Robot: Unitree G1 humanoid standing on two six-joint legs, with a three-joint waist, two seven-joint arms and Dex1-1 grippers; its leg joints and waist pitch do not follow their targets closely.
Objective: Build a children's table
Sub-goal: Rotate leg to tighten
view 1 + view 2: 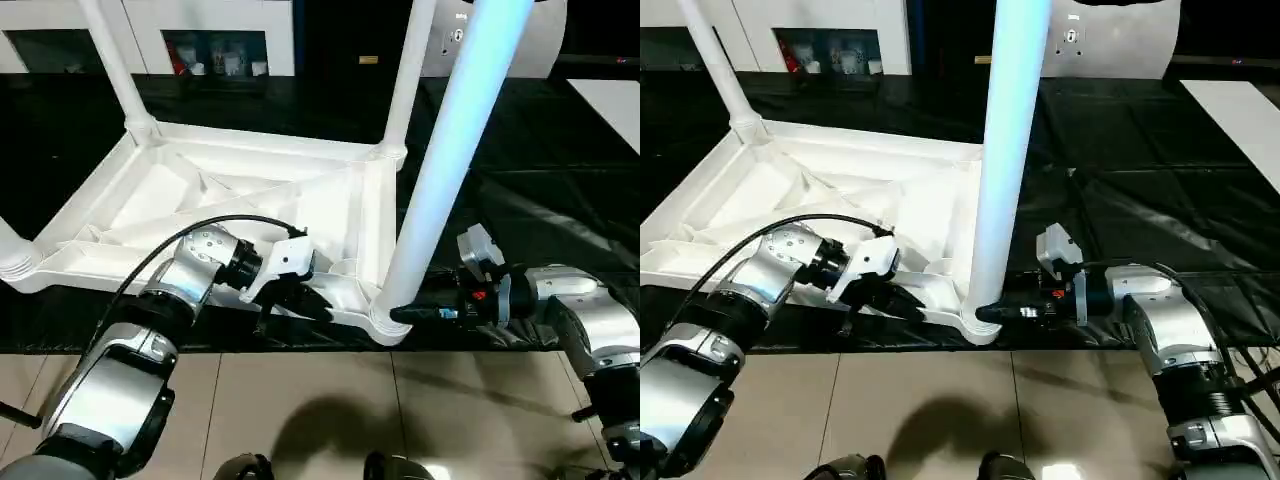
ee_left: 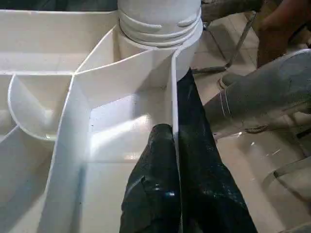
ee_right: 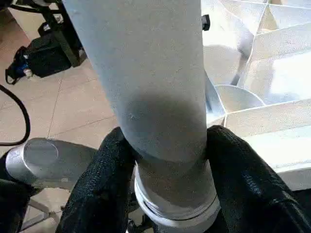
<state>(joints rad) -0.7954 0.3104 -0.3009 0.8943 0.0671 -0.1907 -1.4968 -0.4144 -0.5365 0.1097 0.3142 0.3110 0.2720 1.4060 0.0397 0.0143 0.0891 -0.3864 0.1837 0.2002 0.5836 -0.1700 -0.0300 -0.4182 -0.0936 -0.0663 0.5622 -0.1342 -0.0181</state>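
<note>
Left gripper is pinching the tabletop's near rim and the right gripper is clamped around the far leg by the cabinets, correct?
Not quite. The right gripper is clamped around the near leg, just above its corner socket at the table's front edge, as the right wrist view shows. The rest holds: the left gripper pinches the near rim of the tabletop.

We seem to be in a lab: a work table covered with a black sheet above a tiled floor, white cabinets far behind, cables and gear nearby.
</note>
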